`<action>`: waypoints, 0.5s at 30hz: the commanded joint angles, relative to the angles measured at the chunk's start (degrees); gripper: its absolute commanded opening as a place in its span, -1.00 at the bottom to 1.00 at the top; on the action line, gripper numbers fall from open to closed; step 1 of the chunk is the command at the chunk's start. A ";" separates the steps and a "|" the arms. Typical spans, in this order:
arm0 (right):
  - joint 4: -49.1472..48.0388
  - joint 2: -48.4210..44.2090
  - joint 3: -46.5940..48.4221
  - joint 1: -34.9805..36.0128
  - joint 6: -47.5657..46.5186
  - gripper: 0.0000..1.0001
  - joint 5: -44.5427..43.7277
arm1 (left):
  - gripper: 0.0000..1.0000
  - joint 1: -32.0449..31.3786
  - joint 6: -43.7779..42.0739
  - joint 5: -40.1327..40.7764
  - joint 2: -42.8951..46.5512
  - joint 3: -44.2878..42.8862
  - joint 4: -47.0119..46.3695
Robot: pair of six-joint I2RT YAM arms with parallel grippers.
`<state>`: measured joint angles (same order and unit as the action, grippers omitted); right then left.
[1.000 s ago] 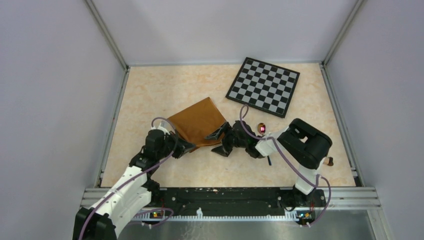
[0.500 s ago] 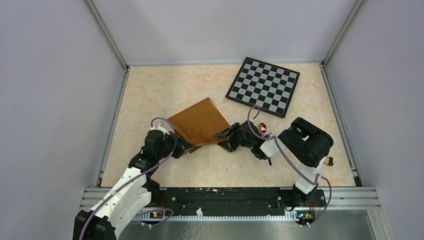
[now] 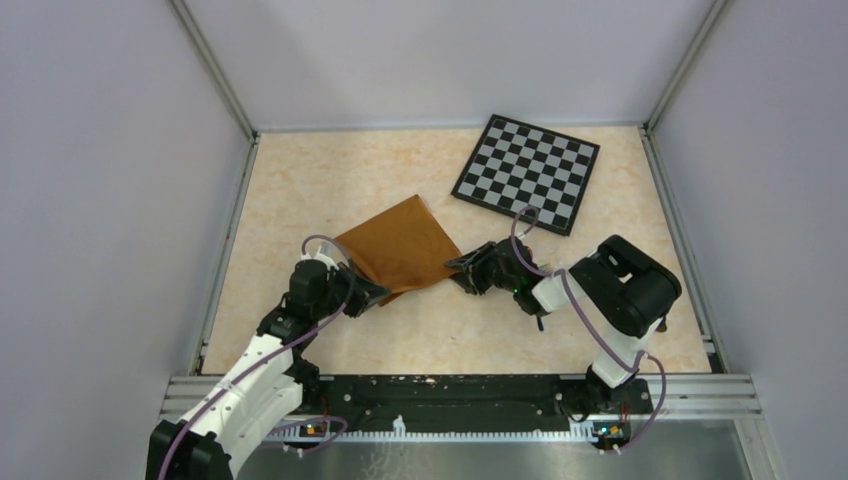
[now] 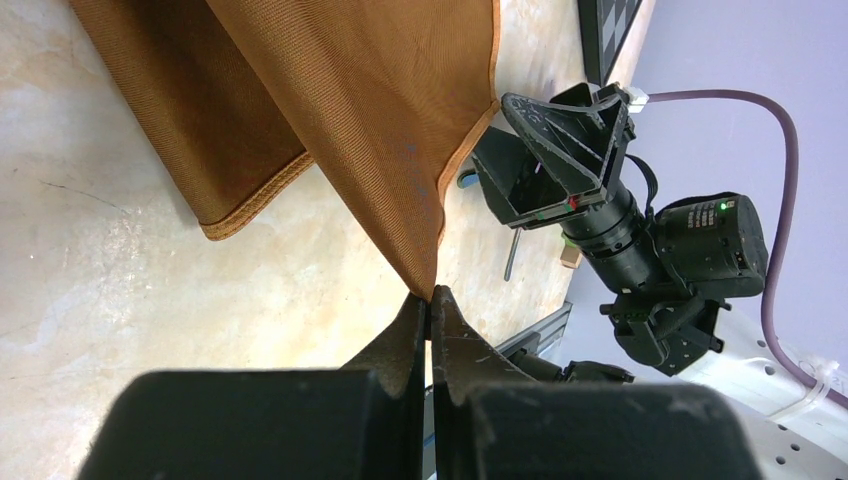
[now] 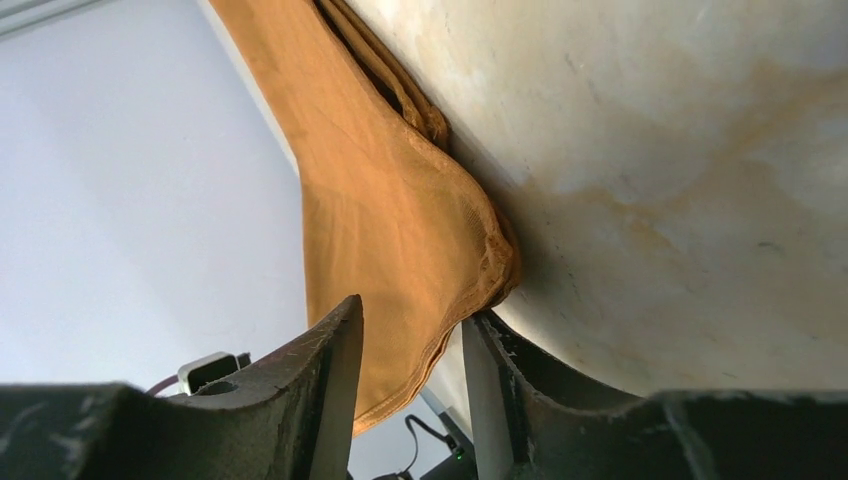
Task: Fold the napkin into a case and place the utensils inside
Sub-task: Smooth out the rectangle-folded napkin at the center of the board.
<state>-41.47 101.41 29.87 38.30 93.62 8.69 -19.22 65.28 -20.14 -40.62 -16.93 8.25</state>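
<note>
Left jaws: clenched on the near corner of the napkin (image 3: 400,245), top layer raised off the desk (image 3: 320,190).
Right jaws: parted, straddling the napkin's right corner, cloth between them.
Napkin: folded double, mid-desk.
Checkered board (image 3: 527,172): far right, apart.

We see the napkin (image 3: 400,245) on the table (image 3: 300,180), the board (image 3: 527,172) behind it to the right, the left gripper (image 3: 378,294) at its near corner, the right gripper (image 3: 458,265) at its right corner.
</note>
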 commanded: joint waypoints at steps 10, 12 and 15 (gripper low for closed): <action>3.68 -2.26 -0.22 -2.31 -3.18 -0.22 -2.02 | -1.00 0.09 -0.32 -0.43 0.63 -1.95 -0.19; 5.13 -2.41 0.13 -2.35 -3.18 -0.27 -2.43 | -1.00 0.08 -0.43 -0.43 0.49 -2.05 -0.18; 6.26 -2.57 0.14 -2.44 -3.10 -0.34 -3.48 | -1.00 0.14 -0.50 -0.46 0.37 -2.06 -0.19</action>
<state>-38.68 100.82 29.30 36.58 91.70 8.12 -19.22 65.25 -20.14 -40.62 -16.93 8.27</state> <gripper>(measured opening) 0.351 0.008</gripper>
